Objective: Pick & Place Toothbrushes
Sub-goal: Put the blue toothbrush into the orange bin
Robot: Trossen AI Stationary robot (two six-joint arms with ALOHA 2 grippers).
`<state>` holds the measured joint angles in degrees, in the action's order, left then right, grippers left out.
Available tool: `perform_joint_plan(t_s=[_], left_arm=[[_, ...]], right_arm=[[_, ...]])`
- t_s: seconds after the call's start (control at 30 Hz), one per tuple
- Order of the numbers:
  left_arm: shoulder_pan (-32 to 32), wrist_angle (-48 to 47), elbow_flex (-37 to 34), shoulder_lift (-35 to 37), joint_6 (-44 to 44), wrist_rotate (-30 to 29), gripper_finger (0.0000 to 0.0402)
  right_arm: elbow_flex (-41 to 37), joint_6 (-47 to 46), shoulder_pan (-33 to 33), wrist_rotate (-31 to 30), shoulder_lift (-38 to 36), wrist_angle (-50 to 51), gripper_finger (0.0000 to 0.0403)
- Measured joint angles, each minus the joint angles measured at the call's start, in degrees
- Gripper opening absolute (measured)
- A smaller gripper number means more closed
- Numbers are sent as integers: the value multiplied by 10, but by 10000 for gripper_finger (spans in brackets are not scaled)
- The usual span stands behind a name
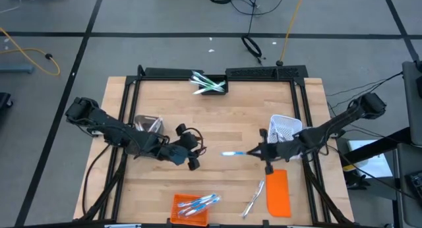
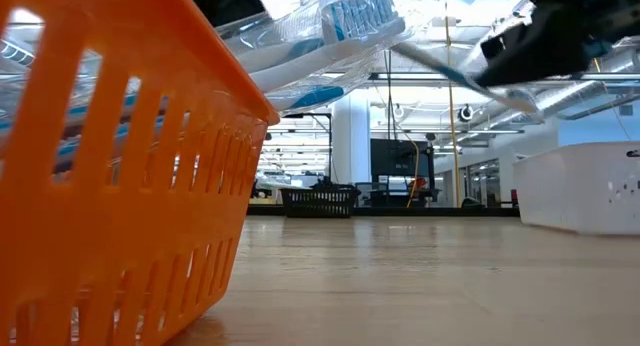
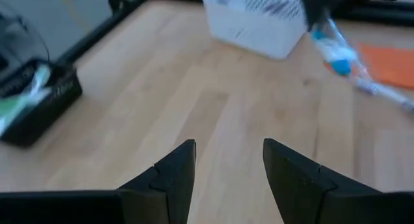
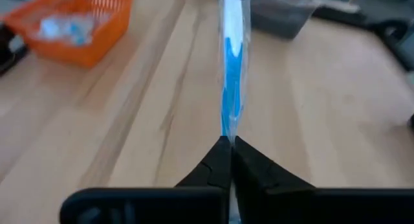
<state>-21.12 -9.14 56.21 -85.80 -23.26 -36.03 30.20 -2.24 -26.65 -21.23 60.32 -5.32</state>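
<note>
toothbrush [image 4: 231, 68] blue-and-clear, pinched by right gripper [image 4: 230, 146]

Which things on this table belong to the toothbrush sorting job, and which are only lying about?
Belong to the job:
- blue toothbrush pinched in the right end effector
- toothbrushes in the orange basket
- green toothbrushes in the black bin
- loose toothbrush

Lying about:
- orange lid
- white mesh basket
</note>
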Motion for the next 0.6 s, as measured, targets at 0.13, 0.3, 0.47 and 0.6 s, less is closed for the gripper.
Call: perform_joint_plan(t_s=[0.13, 0.3, 0.47, 0.6], left_arm=[[9, 69, 0, 0, 62, 0, 184], [25, 147, 0, 0, 139, 0, 184], [41, 219, 0, 0, 195, 1, 184], [53, 273, 0, 0, 242, 24, 184]], right_arm=[[0, 29, 17, -7, -31, -28, 0], [0, 85, 29, -28, -47, -103, 0], [0, 139, 40, -28, -48, -180, 0], [0, 166, 54, -28, -48, -222, 0]])
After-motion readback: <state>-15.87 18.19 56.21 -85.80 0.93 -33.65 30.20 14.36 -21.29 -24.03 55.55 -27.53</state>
